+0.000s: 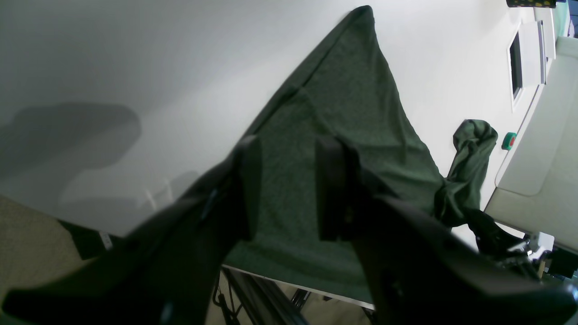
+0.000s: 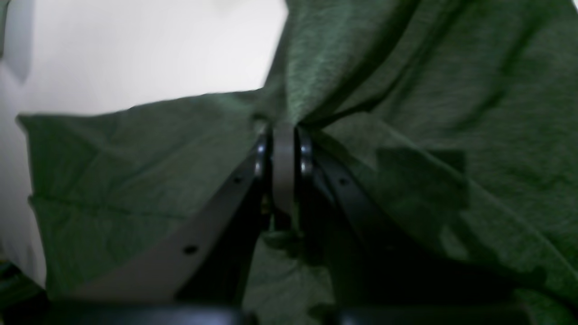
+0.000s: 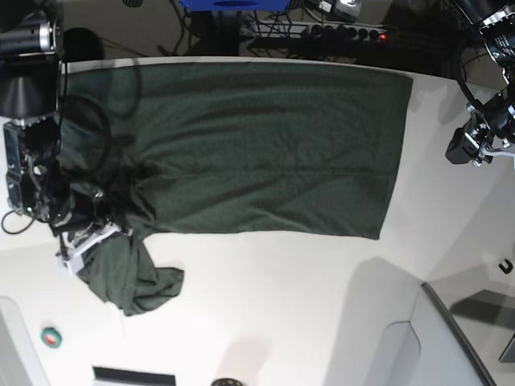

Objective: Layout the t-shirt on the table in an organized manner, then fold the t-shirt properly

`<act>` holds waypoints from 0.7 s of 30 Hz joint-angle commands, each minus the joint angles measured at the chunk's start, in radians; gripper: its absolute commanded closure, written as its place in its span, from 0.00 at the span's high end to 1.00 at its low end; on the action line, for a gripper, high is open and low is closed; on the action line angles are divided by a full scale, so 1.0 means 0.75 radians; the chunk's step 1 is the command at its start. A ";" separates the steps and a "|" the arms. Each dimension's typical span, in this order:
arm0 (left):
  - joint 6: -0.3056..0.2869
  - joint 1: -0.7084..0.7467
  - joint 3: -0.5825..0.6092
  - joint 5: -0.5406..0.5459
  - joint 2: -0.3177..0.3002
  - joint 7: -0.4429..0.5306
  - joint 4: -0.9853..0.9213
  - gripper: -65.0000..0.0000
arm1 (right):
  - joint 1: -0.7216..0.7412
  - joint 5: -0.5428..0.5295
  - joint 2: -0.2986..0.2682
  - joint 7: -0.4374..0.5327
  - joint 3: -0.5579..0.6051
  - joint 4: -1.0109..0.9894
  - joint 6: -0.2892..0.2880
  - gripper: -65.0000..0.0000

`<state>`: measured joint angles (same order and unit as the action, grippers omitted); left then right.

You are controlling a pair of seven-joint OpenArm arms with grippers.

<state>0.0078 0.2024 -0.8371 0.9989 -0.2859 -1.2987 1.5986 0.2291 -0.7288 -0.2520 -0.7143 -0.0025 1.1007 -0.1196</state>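
The right gripper (image 2: 285, 135) is pinched tight on a bunched fold of the shirt (image 3: 241, 145); in the right wrist view the cloth gathers into creases right at its tips, and the two jaws stand with no gap but the fabric between them. In the base view this gripper (image 3: 80, 229) sits at the shirt's crumpled end, mostly masked by cables and arm parts.

The left gripper (image 1: 286, 189) hangs part open above the shirt's edge, its jaws apart with green cloth showing through the gap and nothing between them. In the base view it (image 3: 483, 149) is off the shirt, over bare table (image 3: 282, 305), well apart from the cloth's straight edge.

The shirt lies spread flat across the far half of the table, one long dark rectangle. At the right arm's end it is rumpled, and a loose clump (image 3: 133, 277) trails toward the near side.

The right wrist view is blurred and filled with cloth, so which part of the shirt is pinched cannot be told. The left wrist view cuts off the shirt's near edge behind the dark jaws.
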 commanded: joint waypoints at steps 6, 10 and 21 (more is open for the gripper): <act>-0.003 0.011 -0.010 0.028 -0.027 0.004 0.018 0.29 | 0.072 -0.021 -0.027 0.016 -0.006 -0.035 0.003 0.01; -0.003 0.024 -0.010 0.030 -0.027 0.004 0.018 0.29 | 0.062 -0.024 -0.025 0.012 -0.006 0.000 0.003 0.01; -0.003 0.026 -0.012 0.032 -0.027 0.004 0.018 0.29 | 0.068 -0.024 -0.019 0.016 -0.006 -0.057 0.003 0.12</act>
<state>0.0078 0.2249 -0.8371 1.0019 -0.2859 -1.2987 1.5986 0.2569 -0.7380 -0.2543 -0.7120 -0.0025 1.0466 -0.1188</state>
